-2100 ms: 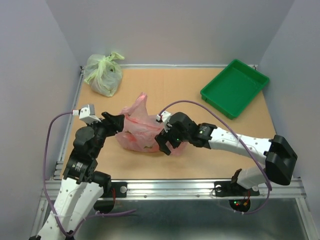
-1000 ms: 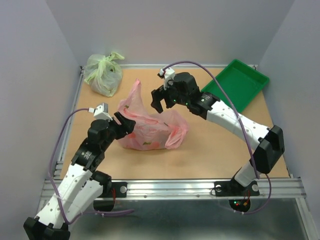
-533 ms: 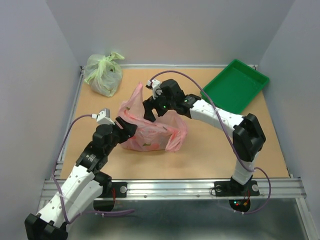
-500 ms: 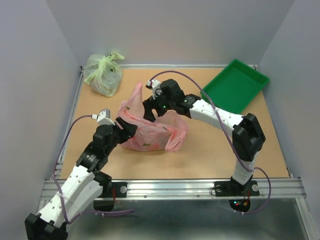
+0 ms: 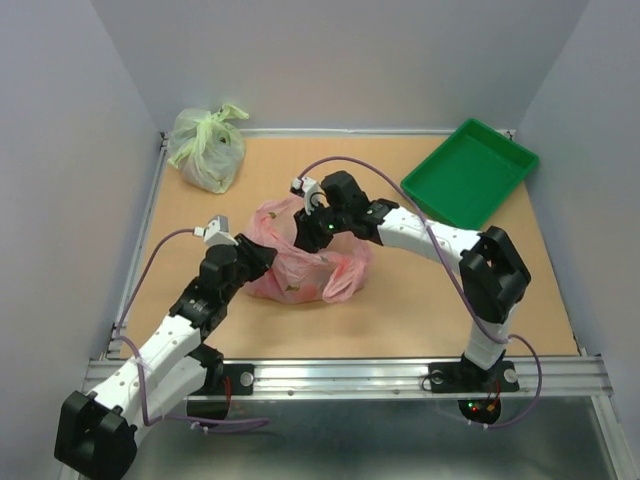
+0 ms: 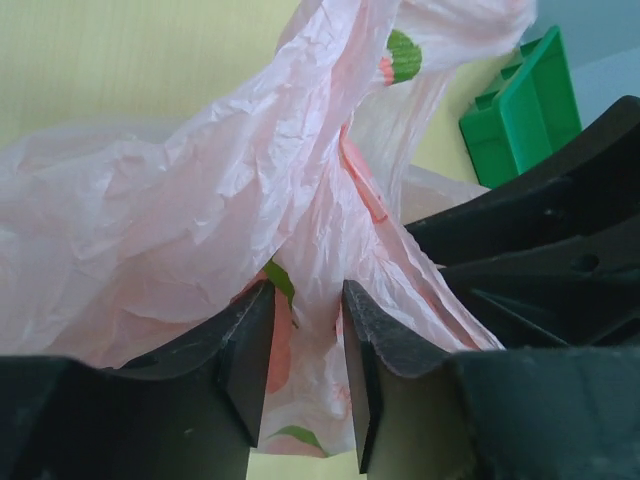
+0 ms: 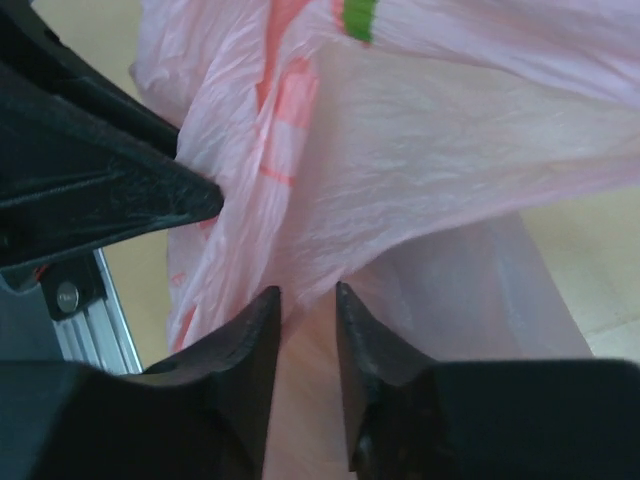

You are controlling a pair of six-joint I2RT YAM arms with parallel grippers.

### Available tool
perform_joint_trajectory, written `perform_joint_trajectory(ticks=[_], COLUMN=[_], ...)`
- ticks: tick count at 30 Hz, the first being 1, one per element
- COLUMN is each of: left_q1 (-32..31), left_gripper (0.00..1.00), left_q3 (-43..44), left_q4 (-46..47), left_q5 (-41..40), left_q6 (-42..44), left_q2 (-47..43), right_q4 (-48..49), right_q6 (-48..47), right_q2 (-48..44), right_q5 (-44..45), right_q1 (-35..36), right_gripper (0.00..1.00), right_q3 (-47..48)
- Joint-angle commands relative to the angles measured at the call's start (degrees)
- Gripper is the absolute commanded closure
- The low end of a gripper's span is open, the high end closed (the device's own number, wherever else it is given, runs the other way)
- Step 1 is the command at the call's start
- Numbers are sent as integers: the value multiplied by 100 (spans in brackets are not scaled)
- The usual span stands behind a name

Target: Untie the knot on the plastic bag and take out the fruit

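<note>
The pink plastic bag (image 5: 300, 268) lies crumpled in the middle of the table, between my two grippers. My left gripper (image 5: 262, 254) meets its left side. In the left wrist view the jaws (image 6: 306, 305) stand close together, with a fold of the plastic bag (image 6: 200, 200) filling the gap. My right gripper (image 5: 309, 232) is on the bag's top. Its jaws (image 7: 308, 295) have also narrowed onto a pink fold of the plastic bag (image 7: 420, 130). I cannot pick out the knot as a separate tuft. The fruit is hidden inside; the orange and green patches are printed on the bag.
A pale green tied bag (image 5: 207, 150) sits at the back left corner. A green tray (image 5: 470, 175) stands at the back right. The two grippers are close together: the right one (image 6: 540, 220) fills the left wrist view's right side, and the left one (image 7: 90, 190) appears in the right wrist view.
The right arm swung onto the bag's top. Both grippers narrowed onto plastic. The bag's raised tail dropped and the left gripper pushed further in.
</note>
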Motion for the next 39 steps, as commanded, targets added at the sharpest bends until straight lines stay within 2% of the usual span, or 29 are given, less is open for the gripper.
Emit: perform_joint_trajectory(ticks=[1, 3, 4, 6, 11, 12, 14, 17, 20, 22, 24, 25, 28, 30, 31, 32, 33, 34, 35, 37, 39], left_q1=[-26, -35, -43, -43, -26, -26, -35, -26, -26, -35, -26, -26, -26, -26, -35, -35, -43, -52, -52, -52, -61], left_gripper=[67, 81, 92, 100, 100, 100, 100, 100, 100, 100, 100, 100, 100, 100, 100, 100, 100, 100, 100, 100, 99], left_q3=[43, 17, 17, 25, 52, 26, -27, -115, -378, -431, -406, -379, -142, 120, 218, 306, 428, 438, 430, 316, 176], left_q4=[606, 624, 624, 571, 264, 229, 211, 438, 895, 993, 941, 897, 844, 835, 826, 826, 808, 791, 791, 747, 607], left_q5=[-152, -258, -319, -381, -644, -679, -750, -768, -741, -794, -987, -1188, -1627, -1708, -1578, -1463, -1358, -1148, -1067, -944, -838], left_q6=[-38, -3, 58, 146, 471, 498, 594, 831, 894, 806, 710, 700, 656, 700, 840, 911, 981, 1060, 1078, 1105, 1070], left_q2=[21, -49, -84, -190, -392, -453, -515, -612, -664, -630, -481, -419, -50, 274, 372, 451, 547, 548, 540, 373, 128], right_q4=[232, 249, 267, 284, 302, 311, 302, 302, 372, 460, 565, 653, 1012, 1049, 980, 918, 917, 917, 917, 917, 917], right_q6=[-80, -176, -238, -212, -89, -89, -10, 52, 157, 271, 359, 481, 745, 502, 465, 491, 526, 544, 553, 500, 483], right_q2=[-315, -315, -315, -306, -420, -455, -543, -709, -876, -1008, -1210, -1272, -1474, -1396, -1300, -1334, -1412, -1613, -1746, -1983, -2300], right_q5=[-475, -344, -152, 446, 1351, 1910, 2336, 2268, 1556, 1905, 2981, 3179, 3304, 3226, 3042, 2814, 2394, 2338, 2355, 2416, 2469], right_q1=[69, 60, 51, -27, -669, -765, -1063, -1249, -1241, -1241, -1276, -1398, -1732, -1742, -1750, -1733, -1707, -1567, -1470, -1224, -768], right_gripper=[70, 88, 100, 100, 100, 99, 100, 100, 100, 100, 100, 100, 99, 99, 94, 83, 70, 43, 34, 26, 25], right_q3=[-145, -180, -233, -233, 30, 152, 258, 338, 190, -178, -426, -566, -637, -402, -287, -242, -312, -382, -478, -821, -1119])
